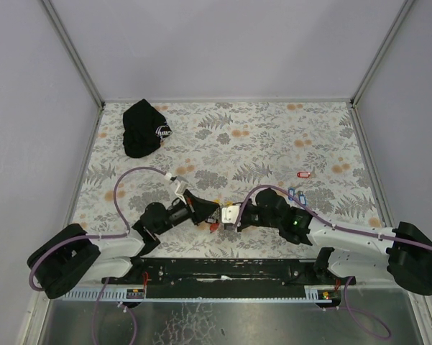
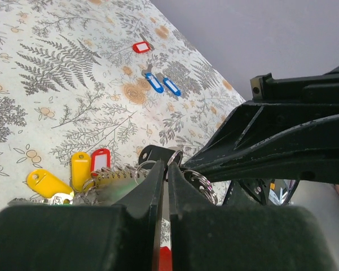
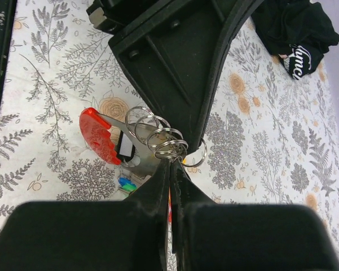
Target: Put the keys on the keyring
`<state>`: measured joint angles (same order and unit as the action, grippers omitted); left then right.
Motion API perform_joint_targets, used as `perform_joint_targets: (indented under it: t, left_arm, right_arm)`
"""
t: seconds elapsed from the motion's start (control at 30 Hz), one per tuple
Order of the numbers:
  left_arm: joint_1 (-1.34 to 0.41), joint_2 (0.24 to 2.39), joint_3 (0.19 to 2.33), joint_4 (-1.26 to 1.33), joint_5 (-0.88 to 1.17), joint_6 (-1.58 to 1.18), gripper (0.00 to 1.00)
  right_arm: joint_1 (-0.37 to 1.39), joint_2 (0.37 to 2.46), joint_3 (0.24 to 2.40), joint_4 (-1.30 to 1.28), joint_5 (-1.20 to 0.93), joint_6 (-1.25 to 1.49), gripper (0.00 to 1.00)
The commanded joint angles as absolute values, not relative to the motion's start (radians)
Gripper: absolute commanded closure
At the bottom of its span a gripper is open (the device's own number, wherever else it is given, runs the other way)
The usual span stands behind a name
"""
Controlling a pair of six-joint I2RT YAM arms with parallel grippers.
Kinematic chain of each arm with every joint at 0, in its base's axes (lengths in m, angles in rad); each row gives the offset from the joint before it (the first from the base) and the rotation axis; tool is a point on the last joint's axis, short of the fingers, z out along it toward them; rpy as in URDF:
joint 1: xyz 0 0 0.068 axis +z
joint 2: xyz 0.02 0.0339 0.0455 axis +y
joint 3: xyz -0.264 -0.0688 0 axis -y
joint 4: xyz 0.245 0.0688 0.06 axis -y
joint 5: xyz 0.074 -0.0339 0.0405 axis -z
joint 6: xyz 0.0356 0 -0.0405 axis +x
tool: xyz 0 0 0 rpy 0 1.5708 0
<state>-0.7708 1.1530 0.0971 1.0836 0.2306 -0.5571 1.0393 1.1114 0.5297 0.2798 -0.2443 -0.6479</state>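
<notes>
Floral tablecloth (image 1: 273, 136): left gripper (image 2: 165, 167), right gripper (image 3: 170, 165) both pinched shut on keyring (image 3: 169, 148); blue keys (image 2: 154, 82) lie apart.

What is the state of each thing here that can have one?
left hand, shut, tips at the rings.
right hand, shut, tips at the rings.
rings, bunched between both hands.
yellow tags, lying by the rings.
blue tags, side by side, loose.
lone red tag, loose, apart.
black cap, crumpled, far left.

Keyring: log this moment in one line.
left gripper: shut on keyring | right gripper: shut on keyring | blue keys: loose on table
</notes>
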Motion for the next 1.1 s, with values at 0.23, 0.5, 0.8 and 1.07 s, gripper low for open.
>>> perform_joint_targets:
  t: [0.23, 0.5, 0.8, 1.07]
  left_arm:
    - [-0.781, 1.086, 0.110, 1.159, 0.086, -0.493, 0.91]
    - [-0.782, 0.907, 0.074, 0.907, 0.031, -0.456, 0.67]
    - [-0.782, 0.732, 0.064, 0.674, 0.172, -0.474, 0.49]
    - [-0.825, 0.788, 0.065, 0.608, 0.193, -0.468, 0.46]
  right_arm:
    - [1.075, 1.045, 0.502, 0.346, -0.188, -0.631, 1.00]
    - [1.075, 1.062, 0.509, 0.342, -0.150, -0.629, 1.00]
    - [1.076, 1.105, 0.523, 0.351, -0.131, -0.614, 1.00]
    - [1.076, 1.112, 0.513, 0.370, -0.075, -0.591, 1.00]
